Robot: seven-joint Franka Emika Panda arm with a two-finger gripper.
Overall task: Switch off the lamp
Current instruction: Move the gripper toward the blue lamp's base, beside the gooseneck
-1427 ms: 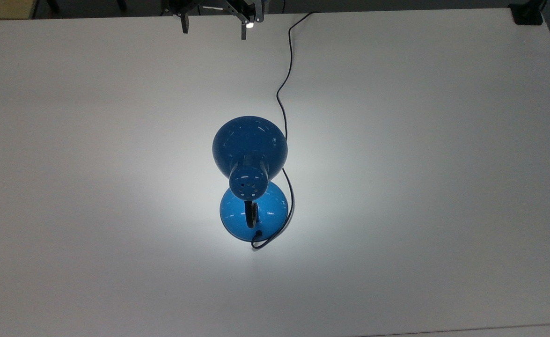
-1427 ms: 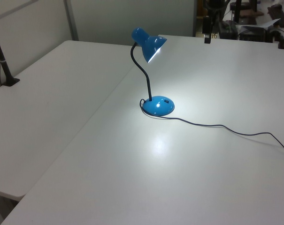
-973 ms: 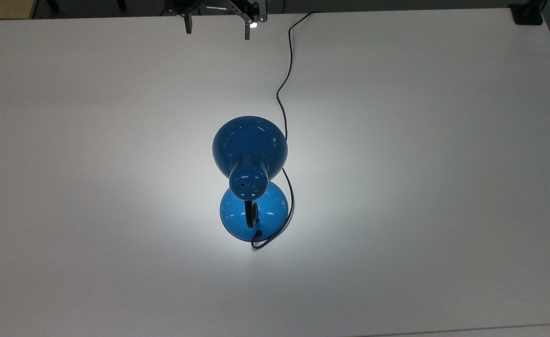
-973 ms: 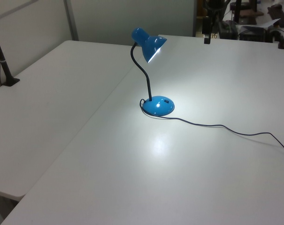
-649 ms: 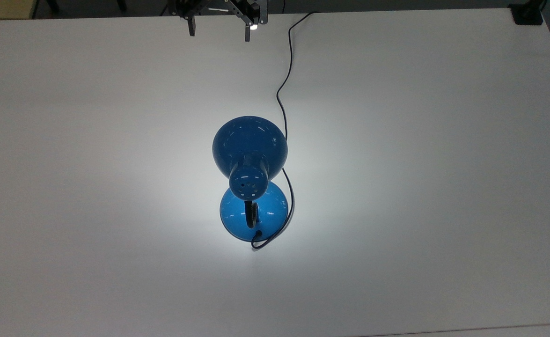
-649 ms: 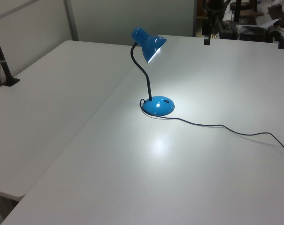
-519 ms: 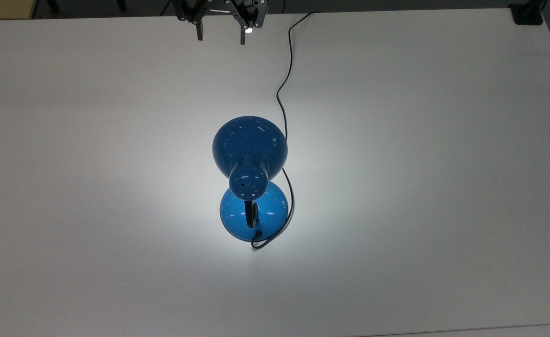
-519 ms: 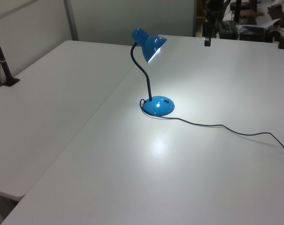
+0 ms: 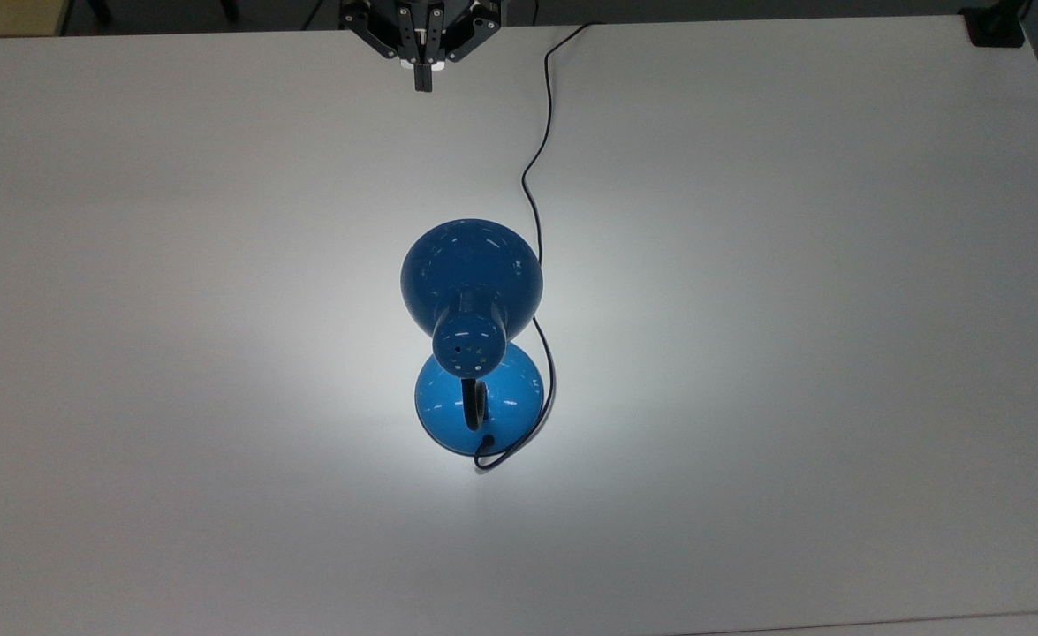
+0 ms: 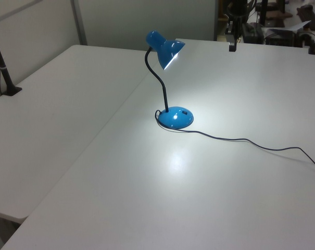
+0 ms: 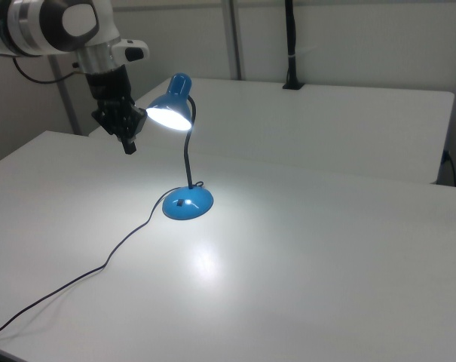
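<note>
in the top view there is one lamp (image 9: 473, 300), standing near the middle of one white table (image 9: 792, 265). its blue shade (image 9: 471, 274) sits above its round blue base (image 9: 501, 402), with a short stretch of black neck (image 9: 474, 406) showing between them. a bright pool of light lies on the table around the base, so the lamp is lit. one thin black cord (image 9: 536, 159) leaves the base, curls past the shade on the top view's right and runs off the far edge of the table. one gripper (image 9: 422, 81) hangs over that far edge, well apart from the lamp, its two fingers pressed together with nothing between them. one small black block (image 9: 996, 26) sits at the far corner on the top view's right.

in the left view the lamp (image 10: 170, 78) stands upright, base (image 10: 176, 119) flat on the table (image 10: 95, 156), neck (image 10: 157, 78) curving up to the glowing shade (image 10: 167, 49). the cord (image 10: 240, 140) trails toward the left view's right edge. the gripper (image 10: 232, 47) hangs over the far edge of the table, well apart from the lamp. one black post (image 10: 1, 67) stands clamped at the left view's left.

in the right view the gripper (image 11: 129, 145) hangs near the shade (image 11: 171, 105), on the right view's left of it and not touching, fingers closed on nothing. one switch (image 11: 182, 201) shows as a small dark mark on the base (image 11: 188, 204). the cord (image 11: 99, 268) snakes toward the right view's lower left. one black post (image 11: 291, 45) stands at the back.
</note>
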